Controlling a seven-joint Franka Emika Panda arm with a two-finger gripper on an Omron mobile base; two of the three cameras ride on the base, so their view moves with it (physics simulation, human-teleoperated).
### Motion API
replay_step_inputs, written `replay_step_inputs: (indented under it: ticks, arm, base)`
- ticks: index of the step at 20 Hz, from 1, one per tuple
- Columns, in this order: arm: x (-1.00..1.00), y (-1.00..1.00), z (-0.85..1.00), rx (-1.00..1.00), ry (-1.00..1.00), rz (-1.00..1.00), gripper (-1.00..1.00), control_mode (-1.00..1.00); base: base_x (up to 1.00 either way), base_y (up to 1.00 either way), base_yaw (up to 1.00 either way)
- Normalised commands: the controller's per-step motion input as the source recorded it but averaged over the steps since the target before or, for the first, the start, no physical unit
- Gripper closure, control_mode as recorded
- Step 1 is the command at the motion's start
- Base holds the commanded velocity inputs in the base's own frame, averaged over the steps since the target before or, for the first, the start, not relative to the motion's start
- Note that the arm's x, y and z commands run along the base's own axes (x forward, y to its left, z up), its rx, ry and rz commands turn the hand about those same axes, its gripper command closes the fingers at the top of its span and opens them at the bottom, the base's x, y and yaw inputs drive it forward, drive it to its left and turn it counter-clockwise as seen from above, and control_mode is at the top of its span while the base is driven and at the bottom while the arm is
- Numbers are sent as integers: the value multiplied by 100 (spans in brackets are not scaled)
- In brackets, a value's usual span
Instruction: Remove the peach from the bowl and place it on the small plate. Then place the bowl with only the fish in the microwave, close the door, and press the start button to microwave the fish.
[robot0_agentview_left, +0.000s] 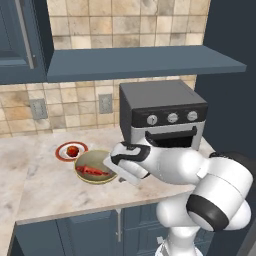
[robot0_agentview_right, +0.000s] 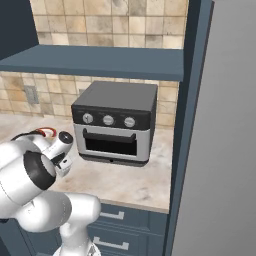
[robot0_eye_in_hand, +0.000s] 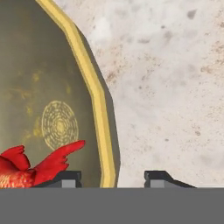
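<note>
Now the bowl (robot0_eye_in_hand: 52, 87) rim is straddled by the part-open pincer (robot0_eye_in_hand: 113, 178); it is not gripped. At mid-left, the peach (robot0_agentview_left: 72, 150) lies on the plate (robot0_agentview_left: 61, 154), the fish (robot0_agentview_left: 93, 170) in the bowl. Rim should be clamped squarely and lifted level.

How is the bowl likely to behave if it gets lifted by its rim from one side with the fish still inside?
The bowl looks shallow and rigid, so it should keep its shape, but a grip on one edge would probably let it tilt. The gripper straddles the yellow rim, one fingertip inside and one outside. The fish lies loose across the bottom and may slide if the bowl tips.
</note>
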Motion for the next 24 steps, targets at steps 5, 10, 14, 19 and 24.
replay_step_inputs:
  ticks: [5, 10, 14, 19, 24]
  arm:
    - [0, 12, 0, 0, 2, 0, 100, -100]
    - [-16, 0, 12, 0, -3, 0, 100, -100]
    - [-38, 0, 51, 0, -7, -3, 100, -100]
    - [-35, -8, 74, 2, -8, -7, 100, -100]
    - [-33, -29, 94, 7, 0, -10, 100, -100]
  base:
    - [0, 0, 0]
    - [0, 0, 0]
    - [0, 0, 0]
    - [0, 0, 0]
    - [0, 0, 0]
